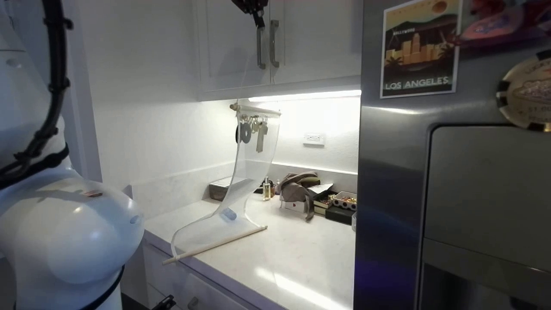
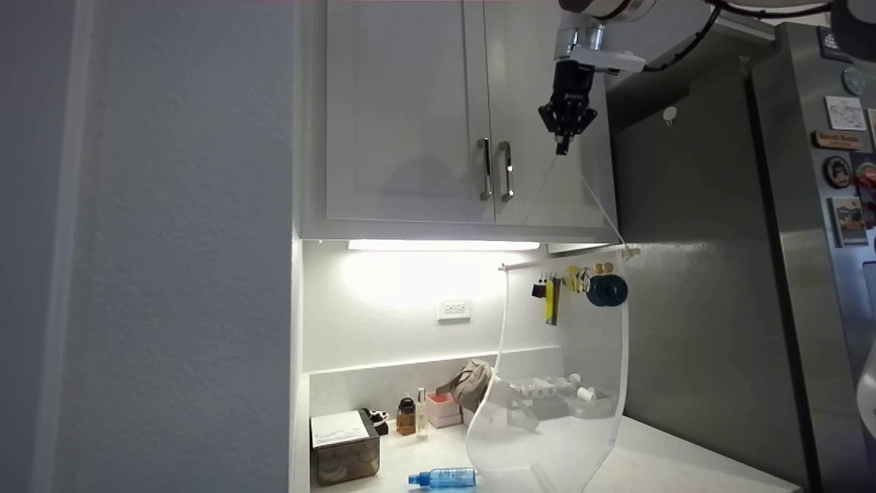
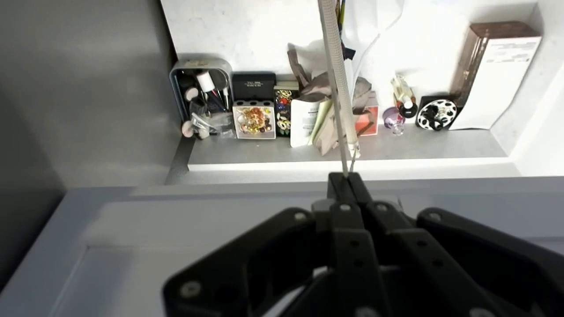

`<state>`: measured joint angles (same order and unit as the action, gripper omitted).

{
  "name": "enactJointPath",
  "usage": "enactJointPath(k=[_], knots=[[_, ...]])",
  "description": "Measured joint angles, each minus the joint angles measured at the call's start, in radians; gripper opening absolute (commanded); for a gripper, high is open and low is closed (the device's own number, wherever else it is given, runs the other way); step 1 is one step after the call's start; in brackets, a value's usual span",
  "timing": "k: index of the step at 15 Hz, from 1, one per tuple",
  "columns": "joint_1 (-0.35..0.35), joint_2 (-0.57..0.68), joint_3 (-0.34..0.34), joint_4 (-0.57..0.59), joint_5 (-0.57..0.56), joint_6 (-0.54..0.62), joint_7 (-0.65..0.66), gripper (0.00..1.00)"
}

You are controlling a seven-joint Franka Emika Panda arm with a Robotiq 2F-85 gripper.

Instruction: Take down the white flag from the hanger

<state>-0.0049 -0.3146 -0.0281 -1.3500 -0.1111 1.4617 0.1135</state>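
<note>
The white flag is a long, sheer, limp cloth, seen in an exterior view [image 1: 254, 172] and in an exterior view [image 2: 561, 445]. A thin rod [image 1: 260, 110] spans its top and another rod [image 1: 219, 243] its bottom. Several small trinkets [image 1: 261, 135] hang below the top rod. My gripper [image 3: 346, 176] is shut on the flag's thin cord, which also shows in an exterior view [image 2: 602, 205]. The gripper is above the flag, in front of the cabinet doors [image 2: 410, 116]. The bottom rod touches the counter. I cannot tell whether the hanger shows in any view.
A steel refrigerator [image 1: 396, 172] stands beside the counter [image 1: 301, 245]. Cabinet handles [image 2: 506, 171] are close to the gripper. On the counter are a box [image 2: 345, 448], a blue bottle [image 2: 445, 477], a grey-brown cloth bag [image 1: 295, 187] and several small containers [image 3: 254, 121].
</note>
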Motion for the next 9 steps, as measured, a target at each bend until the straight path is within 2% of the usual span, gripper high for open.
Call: enactJointPath(k=[5,9], knots=[[-0.003,-0.005,-0.077,-0.081,0.012,-0.019,-0.054,0.0],[-0.028,-0.006,-0.102,-0.143,0.013,-0.032,-0.094,0.0]])
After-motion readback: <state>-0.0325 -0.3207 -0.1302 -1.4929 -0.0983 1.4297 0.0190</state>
